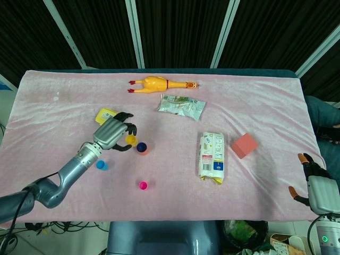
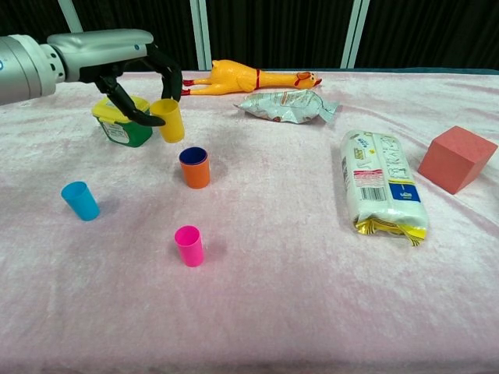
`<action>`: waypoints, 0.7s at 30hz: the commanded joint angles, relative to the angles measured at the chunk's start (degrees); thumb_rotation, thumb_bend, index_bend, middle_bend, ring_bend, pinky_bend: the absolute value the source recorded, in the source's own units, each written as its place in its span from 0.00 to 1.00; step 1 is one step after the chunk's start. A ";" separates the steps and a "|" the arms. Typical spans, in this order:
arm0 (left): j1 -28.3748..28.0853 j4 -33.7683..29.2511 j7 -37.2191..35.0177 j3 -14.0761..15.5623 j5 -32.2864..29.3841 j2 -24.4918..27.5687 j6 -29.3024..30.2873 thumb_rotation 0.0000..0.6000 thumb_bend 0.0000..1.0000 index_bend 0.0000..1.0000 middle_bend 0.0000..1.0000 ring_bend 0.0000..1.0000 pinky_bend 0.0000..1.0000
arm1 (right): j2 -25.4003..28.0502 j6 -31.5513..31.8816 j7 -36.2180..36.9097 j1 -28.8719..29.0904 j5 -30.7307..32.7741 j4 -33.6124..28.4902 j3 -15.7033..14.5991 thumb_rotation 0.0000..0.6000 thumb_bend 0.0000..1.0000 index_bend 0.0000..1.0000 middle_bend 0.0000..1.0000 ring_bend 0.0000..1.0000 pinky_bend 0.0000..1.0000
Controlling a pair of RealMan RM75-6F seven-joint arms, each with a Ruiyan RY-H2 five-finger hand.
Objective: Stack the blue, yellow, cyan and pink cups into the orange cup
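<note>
My left hand [image 2: 129,66] [image 1: 114,135] holds the yellow cup [image 2: 169,120] [image 1: 130,139] in the air, up and a little left of the orange cup [image 2: 195,170] [image 1: 142,149]. The orange cup stands upright with the blue cup nested inside, its dark blue rim [image 2: 193,156] showing. The cyan cup [image 2: 80,200] [image 1: 100,165] stands at the left. The pink cup [image 2: 189,245] [image 1: 143,185] stands nearer the front. My right hand [image 1: 312,180] rests off the table's right front corner, fingers apart and holding nothing.
A green tub with a yellow lid [image 2: 121,125] sits just behind my left hand. At the back lie a rubber chicken [image 2: 249,78] and a silver snack bag [image 2: 287,105]. A white packet [image 2: 382,183] and a red block [image 2: 455,159] lie to the right.
</note>
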 commanded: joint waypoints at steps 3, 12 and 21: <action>-1.09 1.83 0.75 -0.17 -1.36 -1.94 -1.72 1.00 0.32 0.48 0.52 0.11 0.14 | 0.06 -0.13 0.25 0.02 0.12 0.08 0.05 1.00 0.20 0.06 0.06 0.16 0.23; -2.14 4.94 -0.96 0.15 -1.01 -5.02 -2.50 1.00 0.31 0.48 0.52 0.11 0.14 | 0.08 0.00 0.29 -0.04 0.05 0.06 0.04 1.00 0.20 0.06 0.06 0.16 0.23; -3.07 6.90 -1.38 1.03 -0.41 -6.40 -3.79 1.00 0.25 0.42 0.48 0.11 0.14 | 0.17 -0.12 0.27 -0.04 0.04 0.00 -0.05 1.00 0.20 0.06 0.06 0.16 0.23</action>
